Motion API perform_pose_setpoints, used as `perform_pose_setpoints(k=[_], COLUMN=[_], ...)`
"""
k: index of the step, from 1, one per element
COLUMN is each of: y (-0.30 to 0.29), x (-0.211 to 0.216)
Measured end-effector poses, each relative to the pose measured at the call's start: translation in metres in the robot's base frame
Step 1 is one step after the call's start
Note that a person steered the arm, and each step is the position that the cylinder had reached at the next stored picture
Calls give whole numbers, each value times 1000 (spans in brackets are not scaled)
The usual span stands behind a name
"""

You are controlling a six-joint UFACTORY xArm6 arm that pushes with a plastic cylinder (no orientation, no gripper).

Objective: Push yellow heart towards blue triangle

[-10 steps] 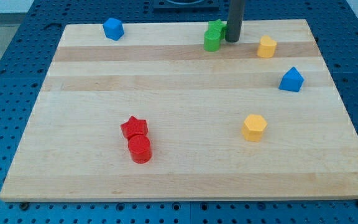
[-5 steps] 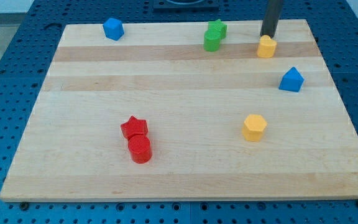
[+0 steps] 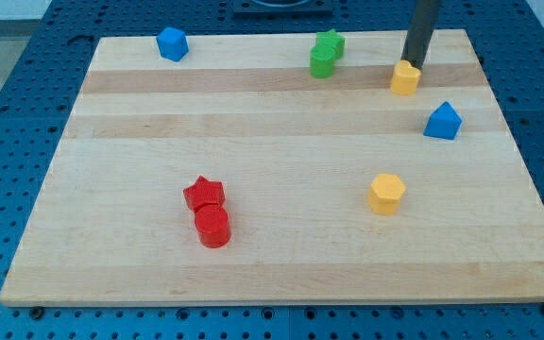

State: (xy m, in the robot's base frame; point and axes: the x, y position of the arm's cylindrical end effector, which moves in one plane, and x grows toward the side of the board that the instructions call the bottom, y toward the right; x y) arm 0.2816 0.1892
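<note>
The yellow heart [image 3: 404,78] lies near the view's top right of the wooden board. The blue triangle [image 3: 443,122] lies below and to the right of it, near the board's right edge. My tip [image 3: 411,65] touches the heart's upper right side, on the side away from the view's bottom. The rod rises out of the view's top.
A green star [image 3: 329,43] and a green cylinder [image 3: 321,63] sit together left of the heart. A blue cube [image 3: 172,43] is at the top left. A yellow hexagon [image 3: 386,194] lies lower right. A red star [image 3: 204,195] and red cylinder [image 3: 212,227] sit lower left.
My tip moved right from beside the green blocks to the yellow heart's top. The heart has shifted slightly downward.
</note>
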Motion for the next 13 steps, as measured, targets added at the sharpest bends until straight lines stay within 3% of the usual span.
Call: perform_pose_setpoints(k=[13], y=[-32], x=[12])
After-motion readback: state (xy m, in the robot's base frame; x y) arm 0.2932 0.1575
